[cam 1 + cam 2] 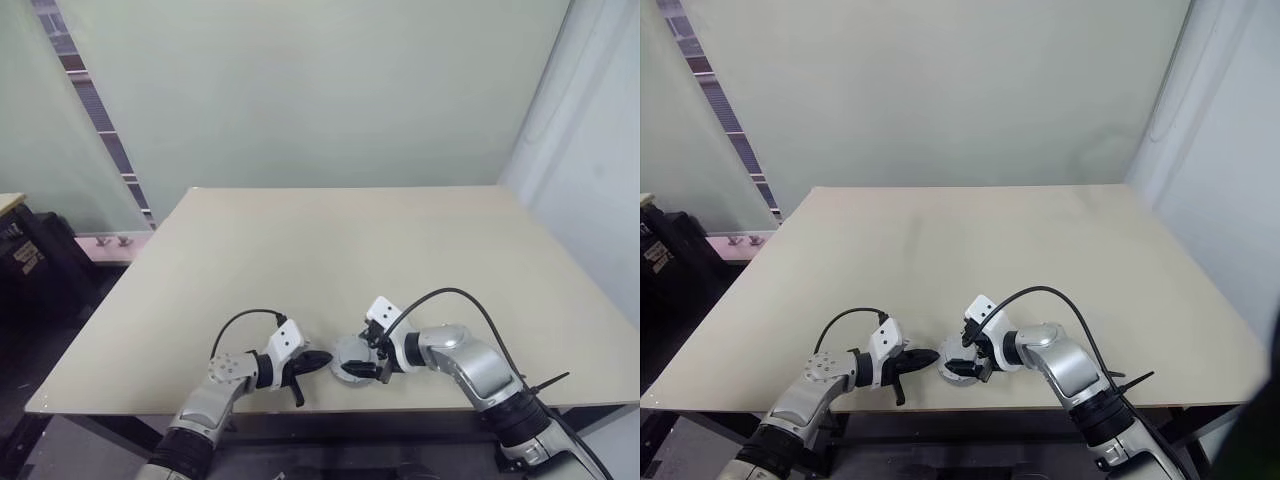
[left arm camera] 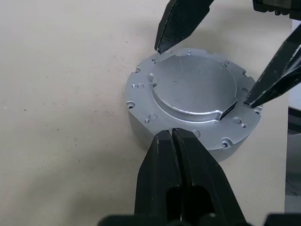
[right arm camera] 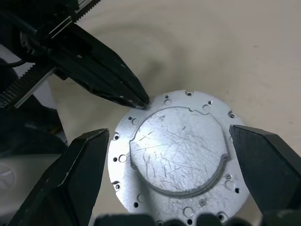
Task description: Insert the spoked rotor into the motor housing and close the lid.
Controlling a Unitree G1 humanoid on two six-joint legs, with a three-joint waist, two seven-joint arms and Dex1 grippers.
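A round silver motor housing (image 2: 141, 94) rests on the beige table near its front edge. A flat scratched lid (image 3: 178, 150) lies seated in its top. The spoked rotor is hidden. My left gripper (image 2: 171, 134) is shut, its tips touching the housing's rim on the left side. Over the housing, my right gripper (image 3: 169, 136) is open; one finger stands on each side of the lid, close to the rim. In the head views the housing (image 1: 350, 362) sits between the two grippers.
The table's front edge (image 1: 300, 408) runs just below the housing. A black cable (image 1: 450, 293) arcs over the right arm. A dark case (image 1: 30, 262) stands on the floor off the table's left side.
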